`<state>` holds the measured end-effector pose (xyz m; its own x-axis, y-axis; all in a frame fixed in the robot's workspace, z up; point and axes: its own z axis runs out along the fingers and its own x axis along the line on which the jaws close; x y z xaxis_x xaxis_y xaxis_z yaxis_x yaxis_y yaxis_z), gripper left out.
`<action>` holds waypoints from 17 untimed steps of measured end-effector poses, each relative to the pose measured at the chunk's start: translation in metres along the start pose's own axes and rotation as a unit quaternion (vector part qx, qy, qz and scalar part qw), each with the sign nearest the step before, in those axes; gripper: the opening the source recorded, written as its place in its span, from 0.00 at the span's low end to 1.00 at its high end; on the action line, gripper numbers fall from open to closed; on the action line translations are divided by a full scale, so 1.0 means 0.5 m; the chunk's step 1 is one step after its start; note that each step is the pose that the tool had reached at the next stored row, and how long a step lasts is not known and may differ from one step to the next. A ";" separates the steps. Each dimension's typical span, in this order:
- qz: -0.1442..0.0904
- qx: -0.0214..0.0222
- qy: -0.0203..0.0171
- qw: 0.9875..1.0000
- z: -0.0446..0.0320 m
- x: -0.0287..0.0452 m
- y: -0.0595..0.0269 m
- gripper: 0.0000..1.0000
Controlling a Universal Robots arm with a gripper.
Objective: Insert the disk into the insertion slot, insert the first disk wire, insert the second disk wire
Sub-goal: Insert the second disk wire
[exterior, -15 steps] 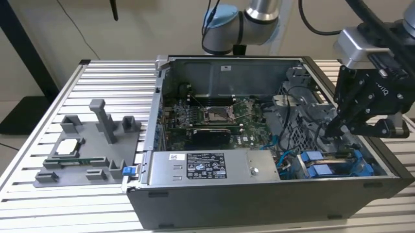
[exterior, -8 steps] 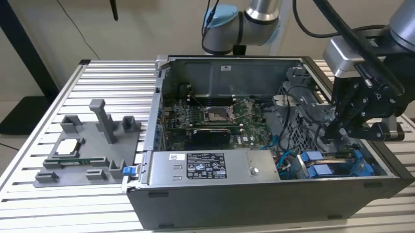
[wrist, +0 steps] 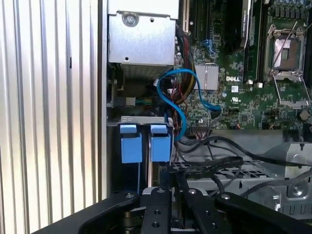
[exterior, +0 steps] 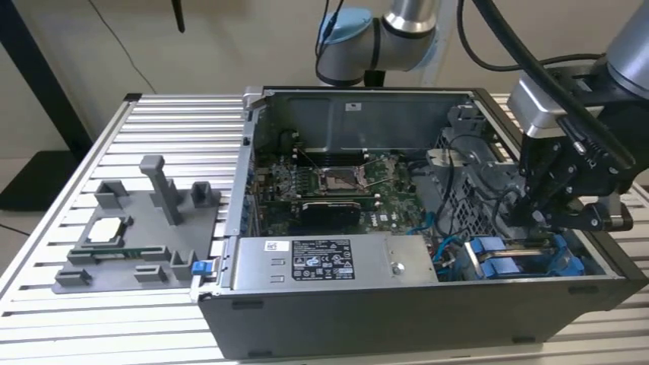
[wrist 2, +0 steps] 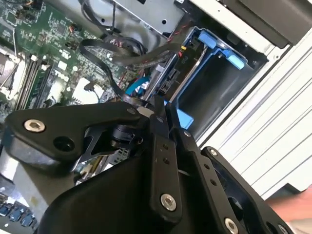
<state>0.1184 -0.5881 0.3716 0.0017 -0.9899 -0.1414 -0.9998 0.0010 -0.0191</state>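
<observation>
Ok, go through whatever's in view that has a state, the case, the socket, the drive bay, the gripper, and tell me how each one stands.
computer case: side panel off, lying open on the slatted table.
CPU socket: empty, retention frame showing.
insertion slot: blue fittings visible, drive carrier seated in it.
blue data cable: looped loose above the bay.
gripper: lowered into the case at the bay, fingers close together.
parts tray: on the table, holding a chip.

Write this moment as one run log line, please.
end effector: inside case, at drive cage | black wires: loose near it | blue cable: looped over motherboard
</observation>
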 end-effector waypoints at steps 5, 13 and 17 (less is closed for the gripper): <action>-0.006 -0.001 0.003 1.000 0.019 0.002 -0.019 0.00; -0.009 0.000 0.004 1.000 0.043 0.006 -0.037 0.00; -0.009 0.000 0.004 1.000 0.044 0.006 -0.038 0.00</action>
<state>0.1378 -0.5880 0.3496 0.0196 -0.9910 -0.1328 -0.9996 -0.0168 -0.0220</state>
